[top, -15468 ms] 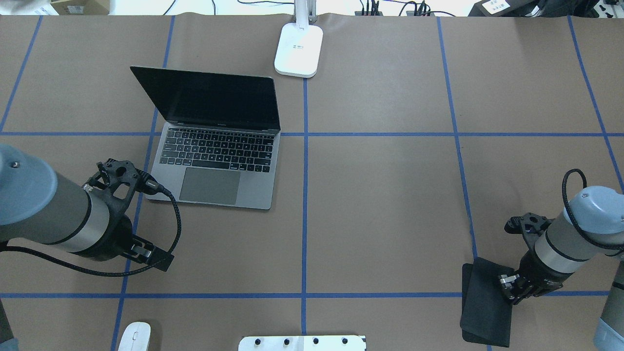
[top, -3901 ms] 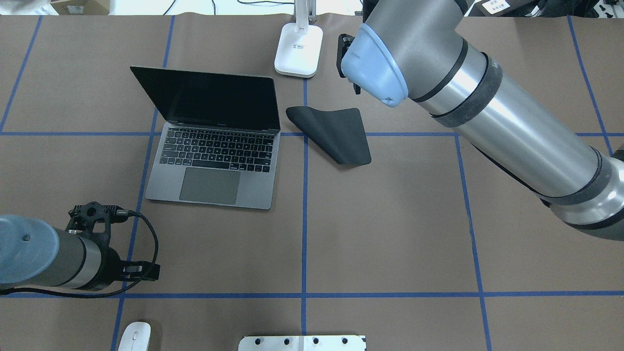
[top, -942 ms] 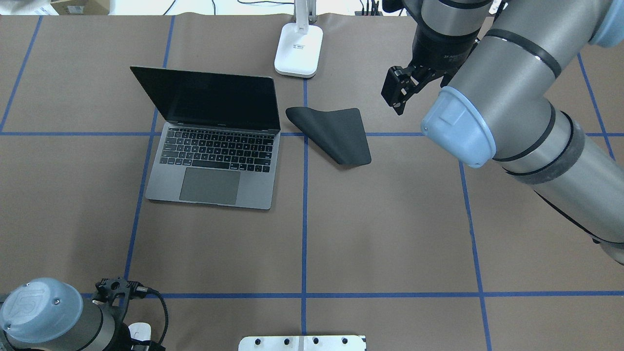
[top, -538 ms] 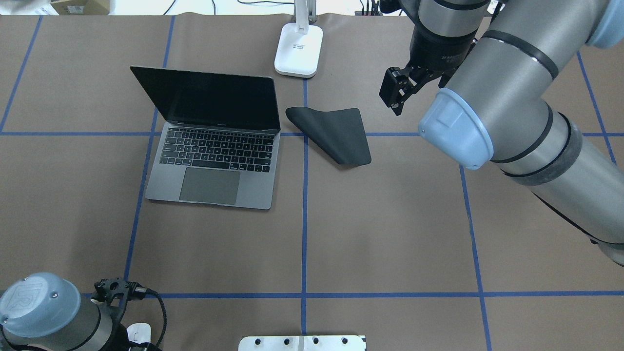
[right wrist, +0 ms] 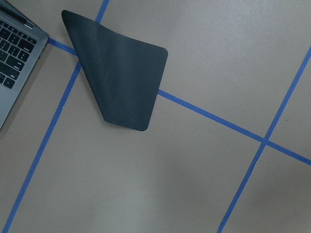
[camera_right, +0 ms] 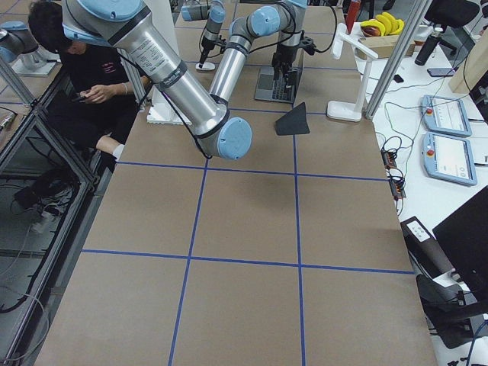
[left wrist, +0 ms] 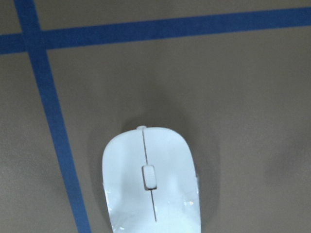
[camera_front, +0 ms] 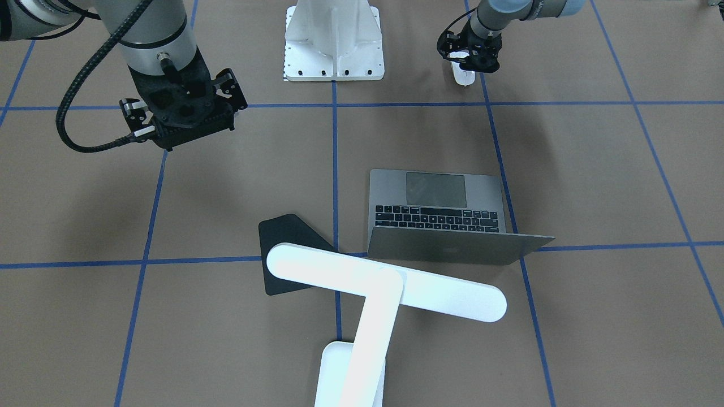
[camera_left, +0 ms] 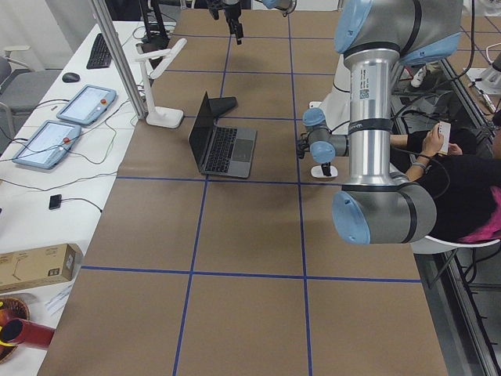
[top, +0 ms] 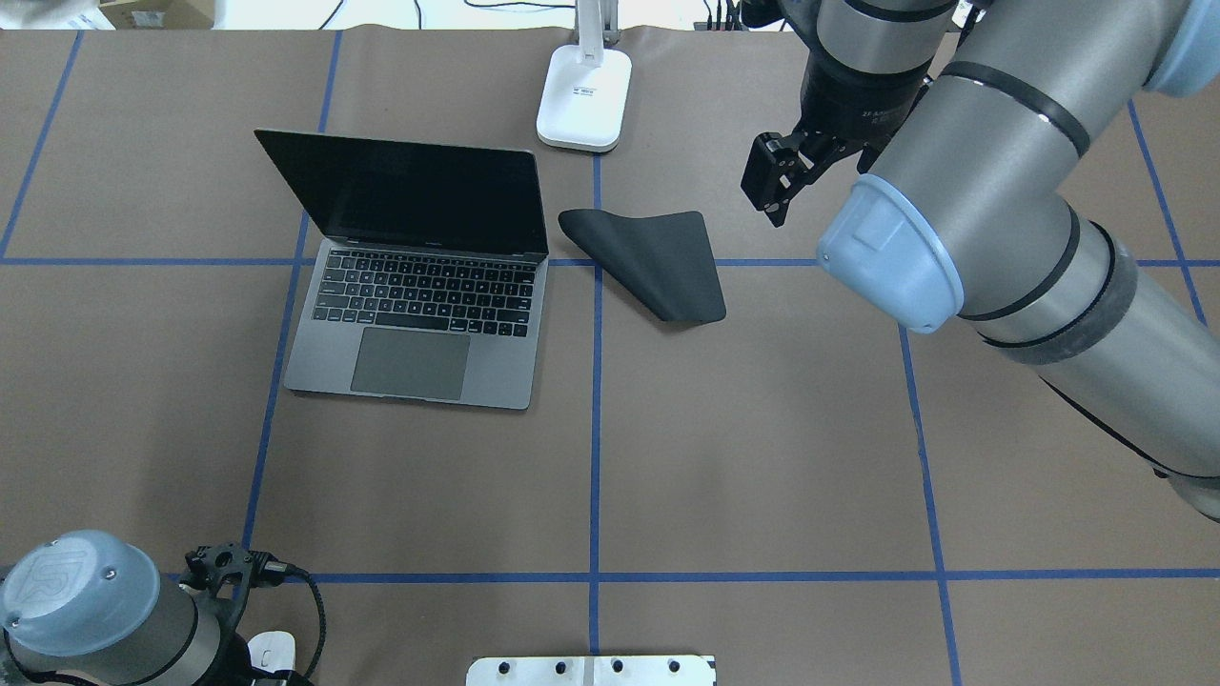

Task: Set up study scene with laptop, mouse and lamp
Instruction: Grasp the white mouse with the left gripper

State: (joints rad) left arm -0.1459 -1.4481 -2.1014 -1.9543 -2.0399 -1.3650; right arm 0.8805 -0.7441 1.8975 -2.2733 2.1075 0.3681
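The laptop (top: 419, 286) stands open left of centre, but right of centre in the front view (camera_front: 441, 212). The lamp has its base (top: 583, 95) at the far edge and its bar head (camera_front: 384, 285) above the base. The white mouse (top: 270, 654) lies at the near left edge, half hidden under my left wrist. It fills the lower left wrist view (left wrist: 150, 184) with no finger touching it. My left gripper (camera_front: 468, 59) hangs open just above the mouse (camera_front: 465, 76). My right gripper (top: 770, 186) is open and empty, raised to the right of the lamp base; it also shows in the front view (camera_front: 181, 118).
A flat black pad (top: 653, 259) lies right of the laptop, below the lamp, and shows in the right wrist view (right wrist: 116, 73). The white bolted pedestal (top: 591, 670) sits at the near edge. A person sits beside the table (camera_left: 462, 180).
Since the oldest frame my right gripper carried the black pad from the near right to beside the laptop and let go. My left arm drew back over the mouse. The last second shows only small shifts.
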